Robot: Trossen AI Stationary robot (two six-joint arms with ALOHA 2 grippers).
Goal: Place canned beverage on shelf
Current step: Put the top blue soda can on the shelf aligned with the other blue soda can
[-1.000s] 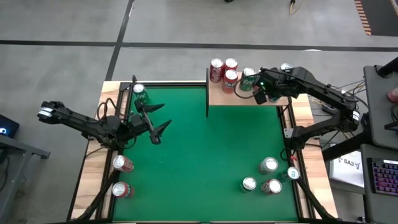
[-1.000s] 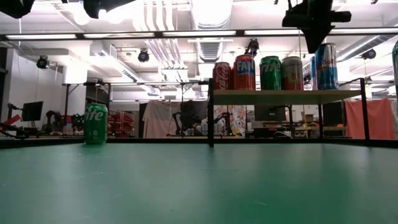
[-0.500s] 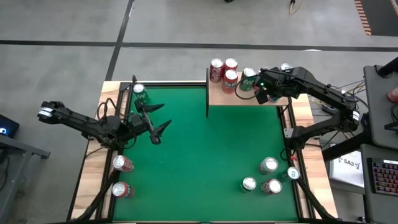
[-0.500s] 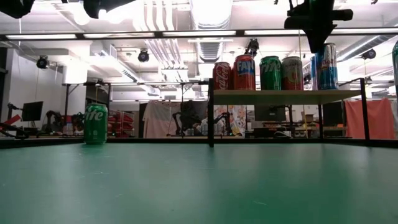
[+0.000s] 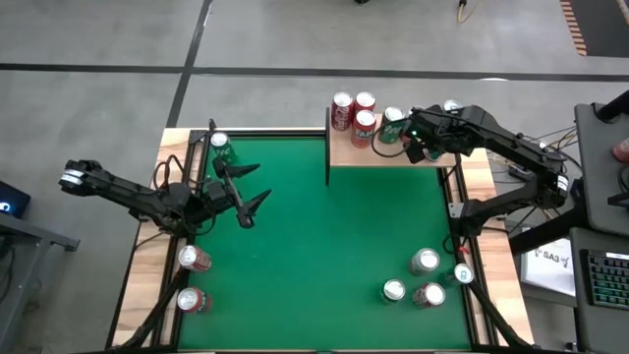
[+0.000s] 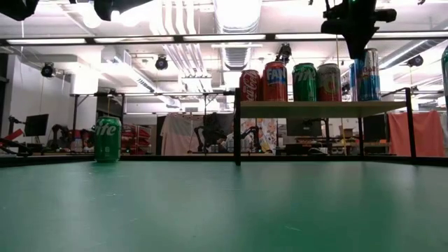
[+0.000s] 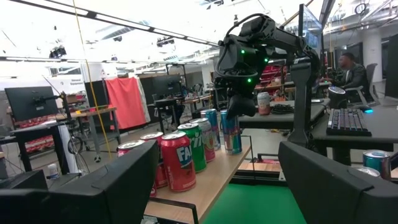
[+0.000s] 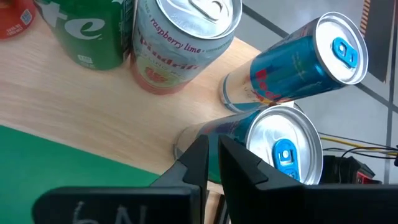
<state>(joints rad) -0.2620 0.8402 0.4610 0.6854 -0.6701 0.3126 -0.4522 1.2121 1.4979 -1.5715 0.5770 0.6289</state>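
Your right pincer [image 8: 211, 163] hangs above the right end of the small light-wood shelf on thin black posts [image 5: 388, 154], fingers pressed narrow, gripping nothing. Just below it stands a slim blue-and-silver canned beverage [image 8: 273, 146] with a blue tab, upright on the board beside a matching tall can [image 8: 298, 71]. High above the green felt surface [image 5: 324, 246], your left pincer [image 5: 248, 197] hovers spread wide and empty.

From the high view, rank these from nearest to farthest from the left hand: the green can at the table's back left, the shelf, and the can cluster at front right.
From the left hand:
1. Green can, back-left corner.
2. Shelf, back edge, right of centre.
3. Can cluster, front right.
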